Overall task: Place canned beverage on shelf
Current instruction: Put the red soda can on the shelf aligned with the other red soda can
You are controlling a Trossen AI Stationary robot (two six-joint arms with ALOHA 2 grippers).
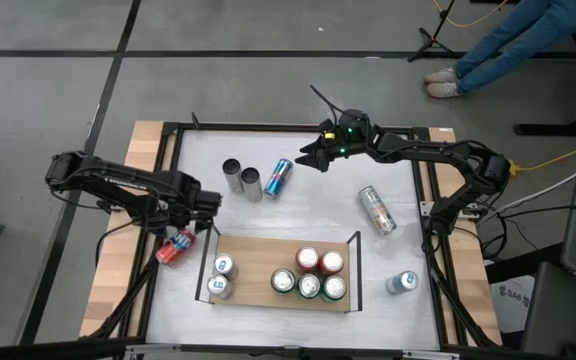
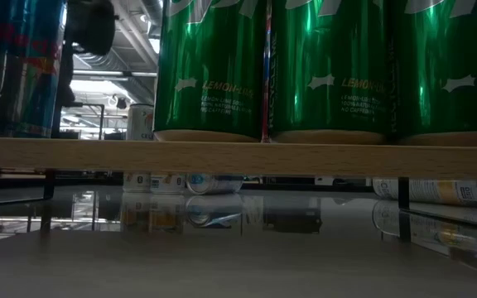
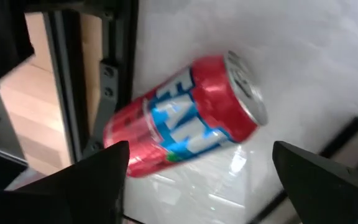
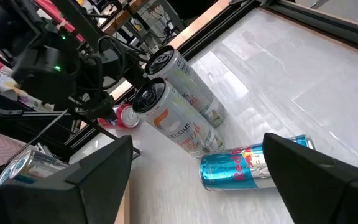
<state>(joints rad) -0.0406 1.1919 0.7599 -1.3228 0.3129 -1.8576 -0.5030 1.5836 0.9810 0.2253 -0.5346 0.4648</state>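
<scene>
A red canned beverage point(image 3: 185, 121) lies on its side on the white tabletop, by the table's left frame rail and just left of the shelf point(image 1: 258, 250). My left gripper point(image 3: 199, 149) hangs open above this red can point(image 1: 175, 248), pointing steeply down, a finger on either side and touching nothing. In the high view my left gripper point(image 1: 193, 222) stands over the can's far end. The wooden shelf point(image 2: 238, 156) carries several upright cans. My right gripper point(image 1: 306, 157) waits open near the far edge, by a blue can point(image 4: 253, 163) that lies on its side.
Two silver cans point(image 1: 232, 175) point(image 1: 251, 182) stand upright left of the blue can point(image 1: 279, 177). Another can point(image 1: 376, 210) lies on its side at centre right, and one point(image 1: 401, 283) sits right of the shelf. Green cans point(image 2: 214, 66) line the shelf's near edge. A person's legs point(image 1: 508, 40) show beyond the table.
</scene>
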